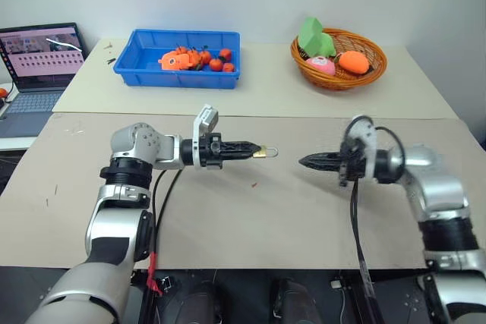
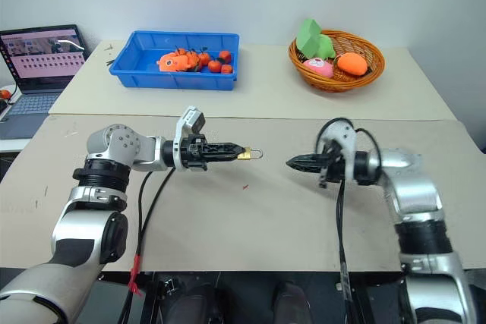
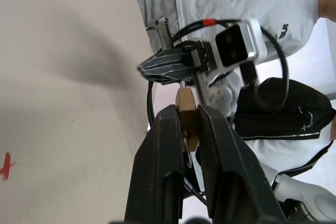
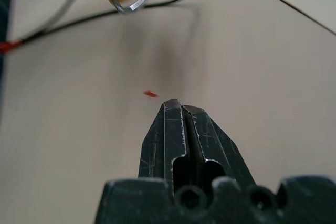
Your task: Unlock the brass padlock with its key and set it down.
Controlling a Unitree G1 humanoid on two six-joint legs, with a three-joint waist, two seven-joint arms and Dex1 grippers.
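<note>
Currently: brass padlock point(image 1: 260, 152) small, golden, silvery shackle loop outward | pinched in left claw point(image 1: 250, 148), held above tabletop point(image 1: 228, 210) | right claw point(image 1: 304, 162) closed, empty, facing it, well apart | tan tabletop, red speck point(image 1: 254, 184) below lock | blue bin point(image 1: 178, 57), wicker basket point(image 1: 339, 58), laptop point(image 1: 38, 73) behind

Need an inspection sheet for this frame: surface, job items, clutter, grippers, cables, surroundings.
Surface: beige table, one small red mark.
Job's things: brass padlock held above the table, shackle toward the right gripper; key: in the padlock's base, between the left gripper's fingers.
Clutter: blue bin with orange and red toys; wicker basket with plush toys.
Grippers: left gripper shut on the padlock; right gripper shut, apart from it.
Cables: black cable hangs from the right wrist.
Surroundings: laptop at left; person in the left wrist view.
</note>
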